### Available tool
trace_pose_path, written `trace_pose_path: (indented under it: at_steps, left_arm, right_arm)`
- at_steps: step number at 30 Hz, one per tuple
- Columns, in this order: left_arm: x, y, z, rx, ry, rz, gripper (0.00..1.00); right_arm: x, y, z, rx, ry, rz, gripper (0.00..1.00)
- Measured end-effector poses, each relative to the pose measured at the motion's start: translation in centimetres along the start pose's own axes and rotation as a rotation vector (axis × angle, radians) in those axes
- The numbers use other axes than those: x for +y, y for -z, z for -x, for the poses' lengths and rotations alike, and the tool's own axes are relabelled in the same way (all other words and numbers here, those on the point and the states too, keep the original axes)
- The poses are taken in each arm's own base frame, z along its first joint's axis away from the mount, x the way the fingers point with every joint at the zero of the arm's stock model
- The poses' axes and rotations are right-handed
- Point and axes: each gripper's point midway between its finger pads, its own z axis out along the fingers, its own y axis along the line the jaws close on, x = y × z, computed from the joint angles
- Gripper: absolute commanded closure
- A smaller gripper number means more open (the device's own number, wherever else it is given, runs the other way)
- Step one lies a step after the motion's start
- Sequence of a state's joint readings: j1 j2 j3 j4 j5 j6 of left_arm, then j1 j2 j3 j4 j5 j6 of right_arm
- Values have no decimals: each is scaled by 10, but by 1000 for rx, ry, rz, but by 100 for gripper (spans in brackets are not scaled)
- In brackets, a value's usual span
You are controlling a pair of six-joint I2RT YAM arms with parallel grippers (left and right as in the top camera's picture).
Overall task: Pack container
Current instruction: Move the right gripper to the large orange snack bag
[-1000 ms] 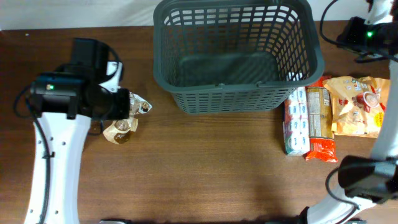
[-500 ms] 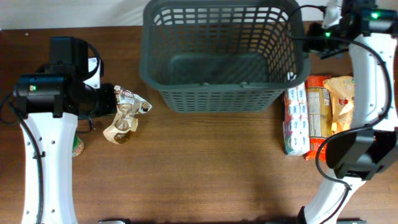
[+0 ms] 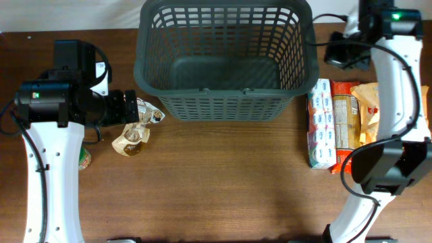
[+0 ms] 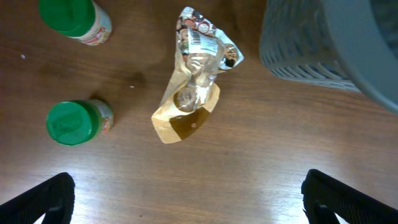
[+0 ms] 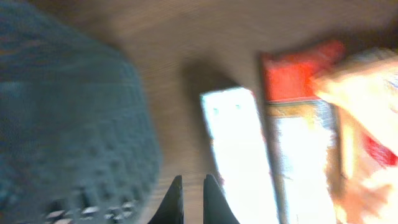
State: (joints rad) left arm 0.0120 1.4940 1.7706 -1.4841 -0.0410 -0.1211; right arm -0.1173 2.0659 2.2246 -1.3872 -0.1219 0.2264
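Overhead: container [image 3: 226, 106] at far middle of bench [image 3: 223, 182], empty, mouth up for loading. Left claw [image 3: 132, 115] above pouch [image 3: 135, 131], just left of container. Right claw [image 3: 335, 54] beside its right rim, with white packet [image 3: 320, 131] nearer on bench.
Left wrist: claw spread wide, empty, probably lining up on pouch. Green-lidded jars [image 4: 69, 121] near, not touching pouch.
Right wrist: blurred. Claw pressed nearly together, nothing pinched. Container wall close on left, might snag.

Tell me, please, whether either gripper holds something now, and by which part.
Nothing is held. The left gripper is open above the snack pouch; the right gripper has its fingers nearly together with nothing between them, beside the basket.
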Motion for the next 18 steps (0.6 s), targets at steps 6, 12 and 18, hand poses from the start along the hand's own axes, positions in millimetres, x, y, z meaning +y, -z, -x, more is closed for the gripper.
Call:
trace_pose_path:
  at_steps: [6,12,18]
  left_arm:
    - [4,0,1,-3,0,25,1]
    - [5,0,1,-4,0,31,1]
    - [5,0,1,-4,0,31,1]
  right_arm:
    - [-56,6,5,-26,-69,-216,44]
    - [-111,22,12,-71,-112,-447,1]
    - [-167,6,-3,16,-183,-570,0]
